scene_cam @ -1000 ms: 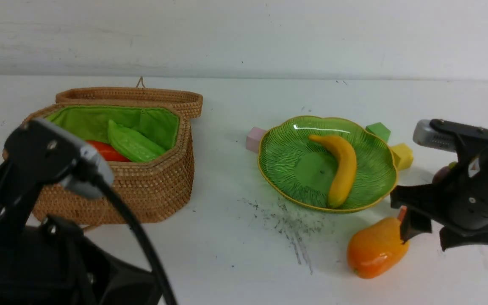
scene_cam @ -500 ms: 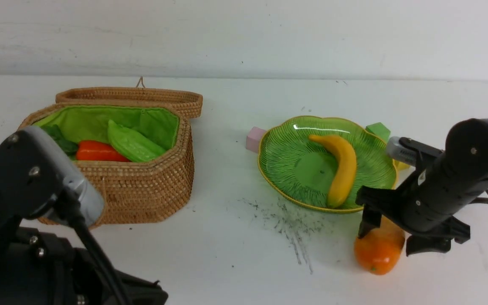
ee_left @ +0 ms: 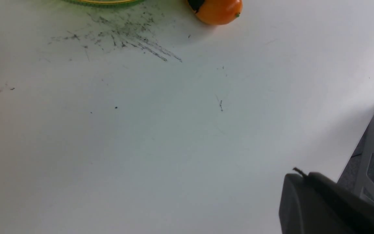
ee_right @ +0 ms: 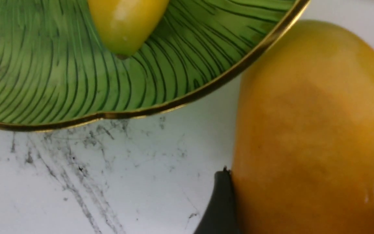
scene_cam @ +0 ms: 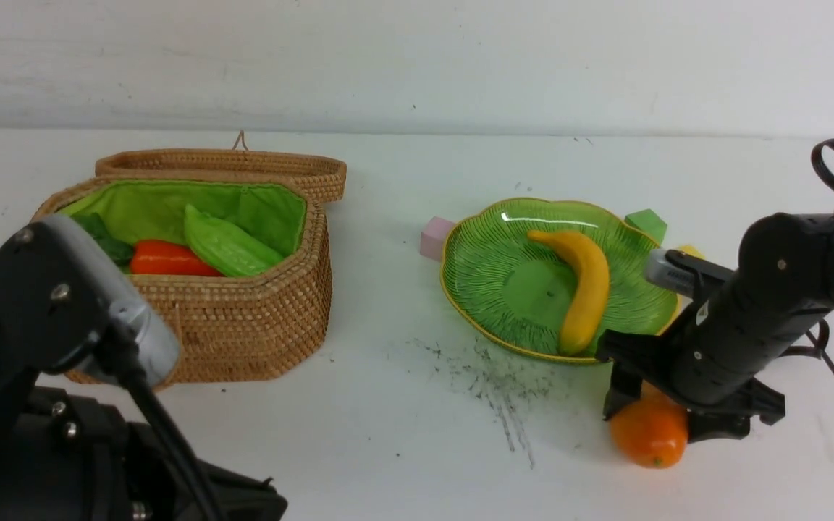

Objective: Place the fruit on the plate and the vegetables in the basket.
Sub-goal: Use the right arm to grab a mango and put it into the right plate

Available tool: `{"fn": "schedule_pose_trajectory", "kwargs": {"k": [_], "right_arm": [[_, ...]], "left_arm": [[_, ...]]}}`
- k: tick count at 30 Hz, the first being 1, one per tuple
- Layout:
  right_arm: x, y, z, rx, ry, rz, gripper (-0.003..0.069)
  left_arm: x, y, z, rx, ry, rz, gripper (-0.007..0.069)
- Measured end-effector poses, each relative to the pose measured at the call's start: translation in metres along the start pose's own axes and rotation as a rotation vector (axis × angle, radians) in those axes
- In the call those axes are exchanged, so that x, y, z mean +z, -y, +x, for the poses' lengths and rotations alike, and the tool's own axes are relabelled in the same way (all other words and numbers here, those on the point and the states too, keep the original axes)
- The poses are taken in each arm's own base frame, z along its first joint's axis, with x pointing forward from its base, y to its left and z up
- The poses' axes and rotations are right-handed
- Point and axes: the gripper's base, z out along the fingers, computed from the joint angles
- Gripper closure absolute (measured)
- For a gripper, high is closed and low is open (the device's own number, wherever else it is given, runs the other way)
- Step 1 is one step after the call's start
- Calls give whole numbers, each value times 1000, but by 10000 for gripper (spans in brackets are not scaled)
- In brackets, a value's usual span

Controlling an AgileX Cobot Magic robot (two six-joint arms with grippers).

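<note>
While the left end effector (ee_left: 304,185) is shut, the right end effector (scene_cam: 662,423) straddles the glossy mango (scene_cam: 649,443) on the desk (scene_cam: 388,434) at lower right, touching one side; whether it grips, I cannot tell. Fetching the mango looks the step in hand. Next: squeeze its rounded flanks, lift over the scalloped rim of the ribbed plate (scene_cam: 504,289), beside the curved banana (scene_cam: 587,289). Farther left, the woven basket (scene_cam: 258,318) holds gourd (scene_cam: 229,246) and red pepper (scene_cam: 167,259).
</note>
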Motion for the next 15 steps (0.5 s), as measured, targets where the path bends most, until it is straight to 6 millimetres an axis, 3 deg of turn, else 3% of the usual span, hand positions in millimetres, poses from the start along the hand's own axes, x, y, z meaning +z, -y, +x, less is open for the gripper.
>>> {"fn": "schedule_pose_trajectory", "kwargs": {"k": [10,15], "right_arm": [[-2,4,9,-111,-122,48,90],[-14,9,28,-165,-265,104,90]], "left_arm": [[0,0,2,0,-24,4,638],[0,0,2,2,-20,2,638]]}}
